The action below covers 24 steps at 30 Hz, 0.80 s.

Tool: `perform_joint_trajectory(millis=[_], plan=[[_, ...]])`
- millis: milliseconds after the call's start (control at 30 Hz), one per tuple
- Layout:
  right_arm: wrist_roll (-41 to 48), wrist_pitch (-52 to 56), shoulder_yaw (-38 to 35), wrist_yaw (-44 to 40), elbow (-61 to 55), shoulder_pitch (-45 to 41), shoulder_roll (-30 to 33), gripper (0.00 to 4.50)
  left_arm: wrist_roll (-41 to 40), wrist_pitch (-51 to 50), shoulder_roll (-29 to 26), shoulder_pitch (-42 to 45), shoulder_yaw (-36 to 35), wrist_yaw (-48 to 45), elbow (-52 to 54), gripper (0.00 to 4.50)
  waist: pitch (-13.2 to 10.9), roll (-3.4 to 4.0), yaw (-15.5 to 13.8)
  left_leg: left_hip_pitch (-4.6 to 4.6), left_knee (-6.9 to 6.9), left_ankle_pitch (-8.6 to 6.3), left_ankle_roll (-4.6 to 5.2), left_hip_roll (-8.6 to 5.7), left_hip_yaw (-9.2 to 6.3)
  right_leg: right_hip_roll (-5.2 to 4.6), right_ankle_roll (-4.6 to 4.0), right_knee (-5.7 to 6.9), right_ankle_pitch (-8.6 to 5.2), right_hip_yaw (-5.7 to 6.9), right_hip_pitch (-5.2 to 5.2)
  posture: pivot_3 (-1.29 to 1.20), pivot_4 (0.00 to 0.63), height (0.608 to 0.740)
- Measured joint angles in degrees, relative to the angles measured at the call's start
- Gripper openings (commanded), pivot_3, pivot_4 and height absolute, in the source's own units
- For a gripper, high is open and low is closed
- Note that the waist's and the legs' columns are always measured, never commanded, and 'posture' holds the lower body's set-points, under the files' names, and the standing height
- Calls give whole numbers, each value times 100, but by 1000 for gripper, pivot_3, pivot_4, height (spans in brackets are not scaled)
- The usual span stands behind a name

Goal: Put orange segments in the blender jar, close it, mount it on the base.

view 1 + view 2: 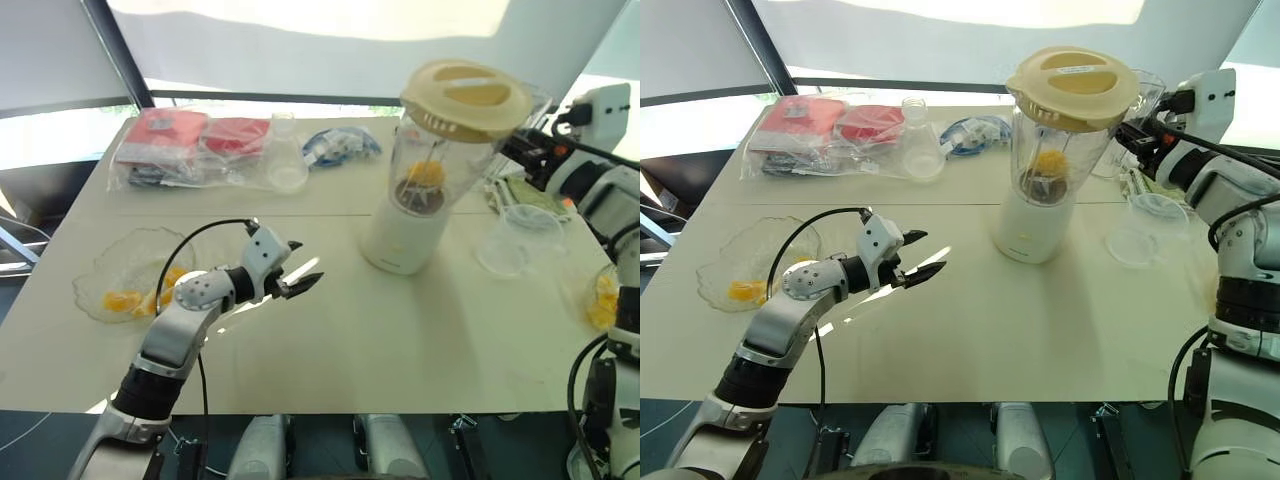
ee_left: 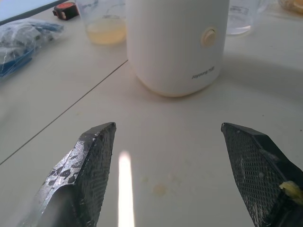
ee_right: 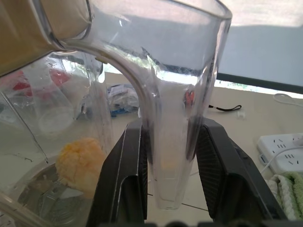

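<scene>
Pretty much done: orange segments (image 3: 80,163) inside blender jar (image 1: 440,165), lid (image 1: 466,98) on, sitting on the base (image 1: 405,235). Right gripper (image 3: 168,170) clamped on jar handle; left gripper (image 1: 305,272) spread wide, empty. Only letting go left, probably

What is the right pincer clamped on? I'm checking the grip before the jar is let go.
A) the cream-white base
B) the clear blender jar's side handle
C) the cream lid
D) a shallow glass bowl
B: in the right wrist view the two black fingers of the right pincer press either side of the clear plastic blender jar's side handle.
</scene>
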State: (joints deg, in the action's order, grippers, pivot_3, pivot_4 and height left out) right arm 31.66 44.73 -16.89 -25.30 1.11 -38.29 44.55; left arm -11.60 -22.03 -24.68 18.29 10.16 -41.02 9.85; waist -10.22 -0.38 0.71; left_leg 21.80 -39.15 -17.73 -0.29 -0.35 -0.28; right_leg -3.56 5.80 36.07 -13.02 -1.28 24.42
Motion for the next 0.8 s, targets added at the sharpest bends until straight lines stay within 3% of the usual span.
perform_joint_trajectory(millis=[800], plan=[[-208, 906, -186, 1059, -1080, 134, -549, 903, 85, -13, 73, 11, 9, 105, -27, 3696, 2, -2, 14, -16, 0, 0, 0, 4, 2, 4, -2, 4, 0, -1, -7, 0, 150, 740]])
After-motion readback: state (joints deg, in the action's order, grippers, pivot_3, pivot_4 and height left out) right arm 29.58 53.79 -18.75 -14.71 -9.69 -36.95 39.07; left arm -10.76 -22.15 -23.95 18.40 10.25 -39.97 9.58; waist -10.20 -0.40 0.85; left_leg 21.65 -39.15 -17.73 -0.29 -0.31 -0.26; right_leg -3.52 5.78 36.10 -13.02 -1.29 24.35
